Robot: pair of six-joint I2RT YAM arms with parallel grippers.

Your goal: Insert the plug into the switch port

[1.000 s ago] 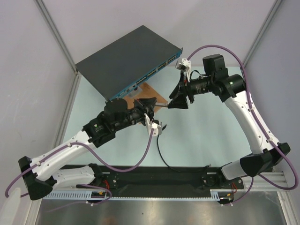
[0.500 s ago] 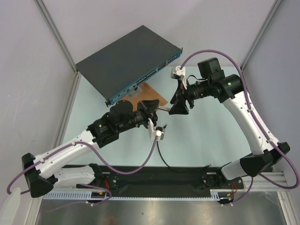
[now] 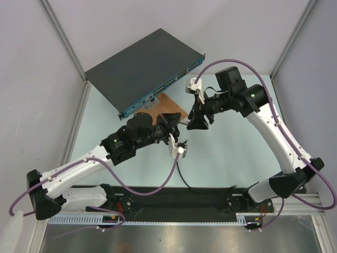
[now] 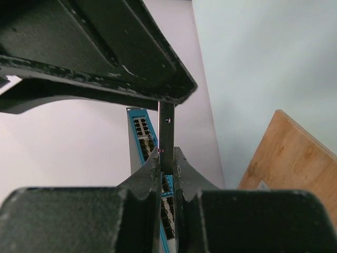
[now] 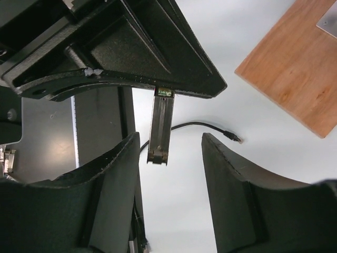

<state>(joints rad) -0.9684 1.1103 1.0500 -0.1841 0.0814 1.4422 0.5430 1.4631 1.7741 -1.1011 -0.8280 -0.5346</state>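
Status: plug (image 5: 232,137) not inserted. It is the grey metal strip held up in left gripper, well apart from switch port (image 4: 142,128) row at far left.
Grip: left gripper (image 4: 166,163) clamped on grey metal strip (image 4: 166,132); right gripper (image 5: 169,145) has jaws apart, straddling strip, holding nothing.
Left to do: plug handover to right gripper, carry, insertion.

Top external hangs above and behind the arm bases (image 3: 237,203), looking down over the whole table (image 3: 226,153). Left wrist, in tight, faces the switch ports (image 4: 141,128); right wrist looks tableward. Both share the wooden board (image 4: 295,163) and grey metal strip (image 4: 166,132).
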